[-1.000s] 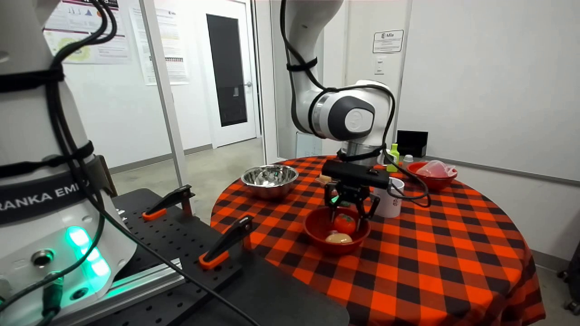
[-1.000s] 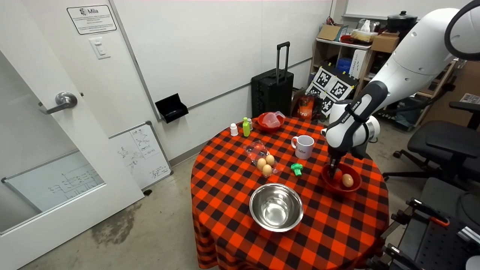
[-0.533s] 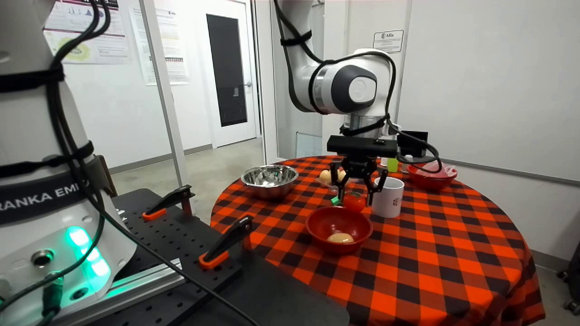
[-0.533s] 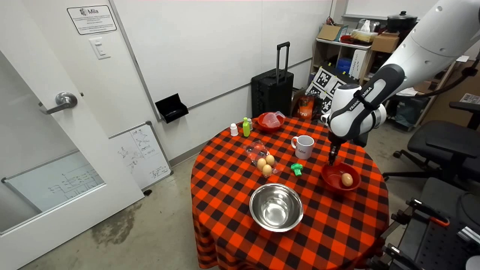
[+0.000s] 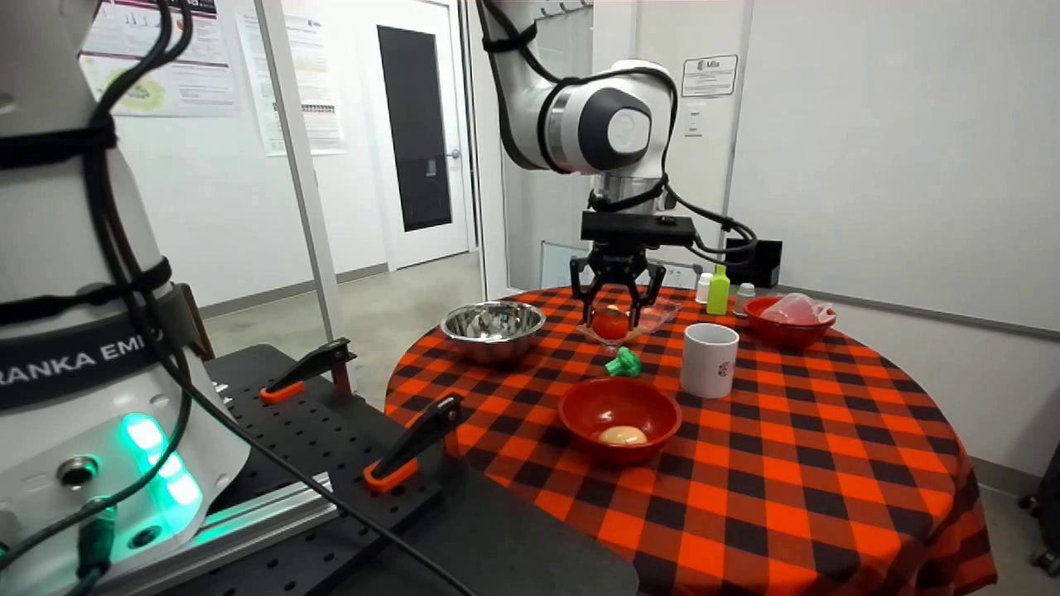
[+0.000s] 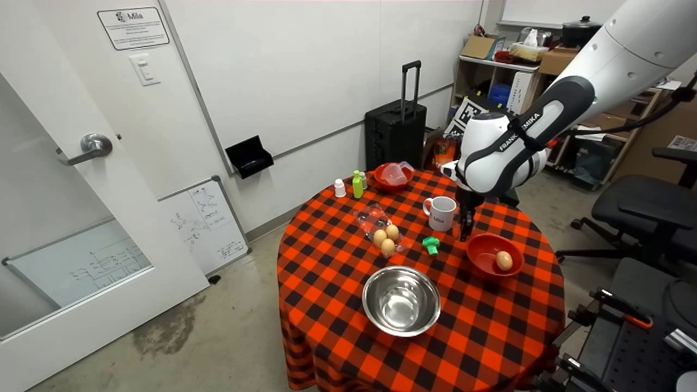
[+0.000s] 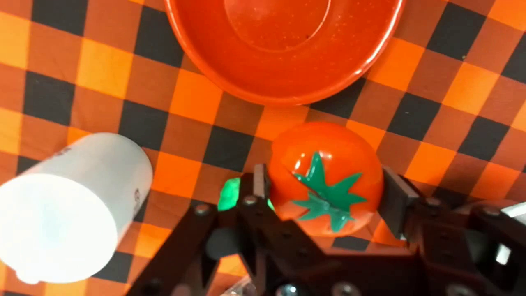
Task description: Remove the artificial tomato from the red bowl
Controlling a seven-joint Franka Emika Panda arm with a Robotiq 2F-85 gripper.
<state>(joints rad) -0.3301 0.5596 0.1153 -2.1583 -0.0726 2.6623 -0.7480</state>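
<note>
The artificial tomato [image 5: 610, 324] is red with a green leaf top and hangs between my gripper's fingers. My gripper [image 5: 611, 319] is shut on it, with a finger pad on each side in the wrist view [image 7: 328, 189]. The tomato [image 7: 326, 164] is held in the air, beyond the rim of the red bowl [image 7: 283, 80]. The red bowl [image 5: 592, 410] stands on the table with one brown egg [image 5: 622, 435] in it. In an exterior view my gripper [image 6: 464, 235] is beside the bowl [image 6: 482, 247], and the tomato is mostly hidden behind the fingers.
A white mug [image 5: 708, 362] and green toy broccoli [image 5: 623, 362] stand near the bowl. A steel bowl [image 6: 375, 321], eggs [image 6: 387, 247] with a clear carton [image 6: 374, 216], a green bottle [image 6: 357, 185] and another red bowl [image 6: 385, 187] holding a clear item are on the checkered table.
My gripper has risen out of the red bowl with the tomato and moved past the rim, away from the arm's base. The egg stays in the bowl.
</note>
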